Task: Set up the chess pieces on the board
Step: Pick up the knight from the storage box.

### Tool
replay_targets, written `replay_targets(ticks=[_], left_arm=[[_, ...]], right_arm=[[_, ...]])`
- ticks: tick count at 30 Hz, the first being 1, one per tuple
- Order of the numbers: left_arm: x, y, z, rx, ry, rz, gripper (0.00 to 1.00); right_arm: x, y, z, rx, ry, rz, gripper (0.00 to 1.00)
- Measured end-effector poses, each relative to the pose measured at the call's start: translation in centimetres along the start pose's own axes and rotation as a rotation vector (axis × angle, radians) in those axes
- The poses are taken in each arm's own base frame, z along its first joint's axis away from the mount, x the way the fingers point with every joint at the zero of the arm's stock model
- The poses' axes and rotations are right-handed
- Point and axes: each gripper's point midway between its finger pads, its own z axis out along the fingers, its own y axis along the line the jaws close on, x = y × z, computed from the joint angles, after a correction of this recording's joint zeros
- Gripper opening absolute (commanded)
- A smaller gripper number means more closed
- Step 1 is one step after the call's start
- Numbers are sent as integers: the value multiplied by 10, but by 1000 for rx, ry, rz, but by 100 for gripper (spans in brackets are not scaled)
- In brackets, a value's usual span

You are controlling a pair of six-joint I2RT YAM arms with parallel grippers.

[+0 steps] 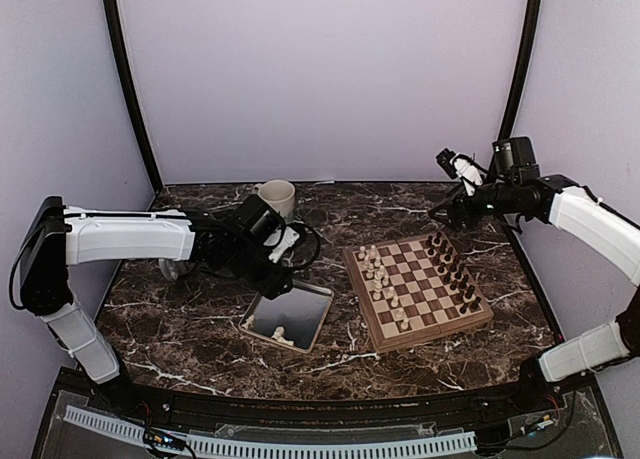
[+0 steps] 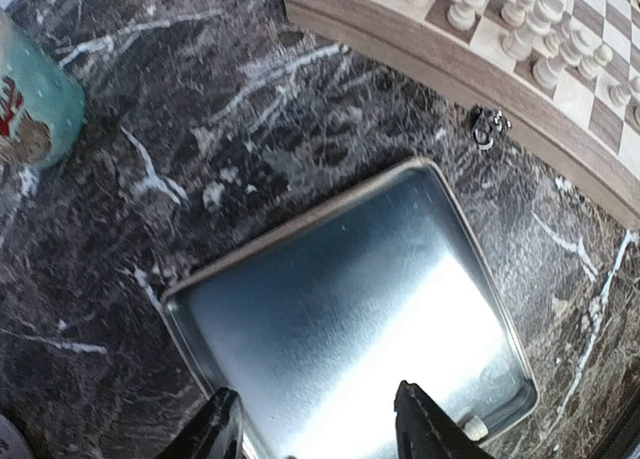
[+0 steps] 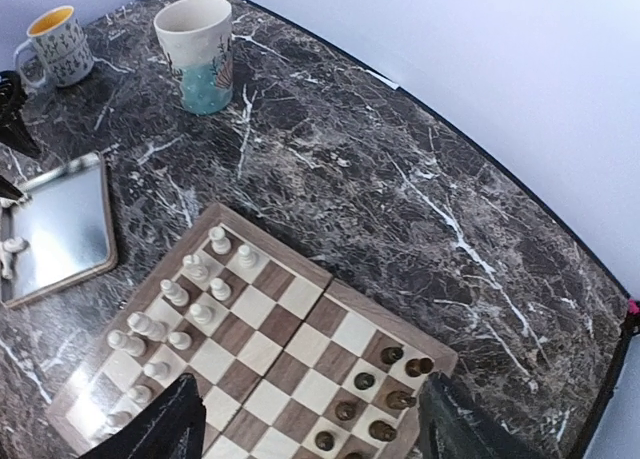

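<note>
The cream-white chess pieces (image 1: 380, 279) stand up straight on the board (image 1: 430, 337). They make two lines along the board's left edge. The lines run from the near side to the far side and lean a little to the left at the far end. The dark brown pieces (image 1: 452, 271) stand in two lines along the right edge. The squares in between are bare.

The board sits right of the middle of the table (image 1: 200, 329), turned a bit so its edges do not line up with the table's edges.

A few more white pieces (image 1: 280, 332) are at the near end of the silver tray (image 1: 300, 304), just left of the board. They are too small to tell which way they point.

The left gripper (image 2: 320, 424) hangs over the tray. Its jaws are partly open and hold nothing. The right gripper (image 3: 310, 429) hangs over the board's far side. Its jaws are wide open and hold nothing.

A big white and teal mug (image 3: 200, 54) and a smaller mug (image 3: 55, 44) stand at the back, past the tray.
</note>
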Motion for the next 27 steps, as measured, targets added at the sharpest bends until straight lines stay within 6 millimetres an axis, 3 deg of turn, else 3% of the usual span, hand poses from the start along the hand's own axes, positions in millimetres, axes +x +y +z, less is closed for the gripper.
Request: replay_targets(ticks=[1,2,3,7,11,23,27], left_arm=[[8,-2,1,7,27,-12,53],[17,-3,1,14,59,-26,53],[24,-6,1,25,87,-42,52],[48,-16,-1,54,187,-121,49],[63,-25,-4,69,245,-187,43],[103,-46,20,74,424,-222,39],[105,-46,21,70,437,-227,38]], right_arm=[[1,-5,1,10,1,22,80],[5,-10,4,16,10,47,97],[10,-14,9,15,24,69,100],[43,-18,35,-14,125,141,100],[62,-11,37,-29,162,159,100],[59,-1,29,-57,124,127,99],[60,2,28,-65,123,123,99]])
